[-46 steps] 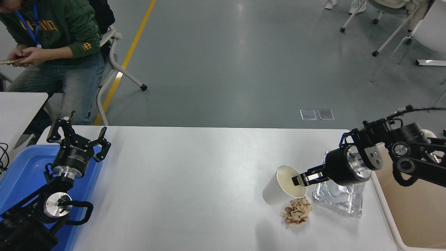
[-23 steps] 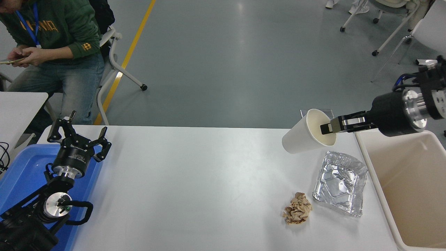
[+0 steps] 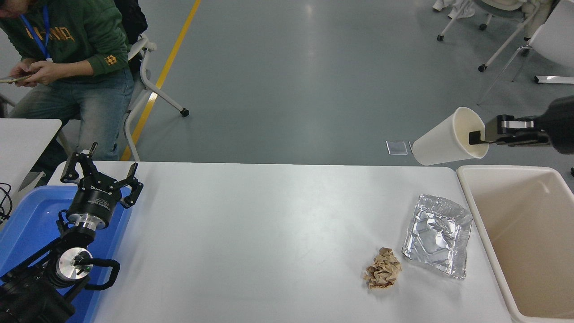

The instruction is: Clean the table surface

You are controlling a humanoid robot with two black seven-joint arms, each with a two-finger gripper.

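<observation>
The white table surface (image 3: pixel 251 233) fills the lower middle of the head view. On its right part lie a crumpled brown paper ball (image 3: pixel 382 268) and a crushed foil tray (image 3: pixel 437 234). My right gripper (image 3: pixel 476 136) comes in from the right edge, shut on the rim of a white paper cup (image 3: pixel 444 140). It holds the cup on its side, high above the table's far right corner, beside the beige bin (image 3: pixel 529 237). My left gripper (image 3: pixel 102 174) is parked open and empty at the lower left, over the blue tray (image 3: pixel 27 224).
A seated person (image 3: pixel 67 58) in a green top looks at a phone at the far left. A corner of a smaller white table (image 3: pixel 22 139) shows at the left edge. Chairs on castors (image 3: pixel 502 31) stand at the far right.
My right gripper lifted the paper cup off the table beside the paper ball and carried it up and to the right, toward the bin. The left arm has not moved.
</observation>
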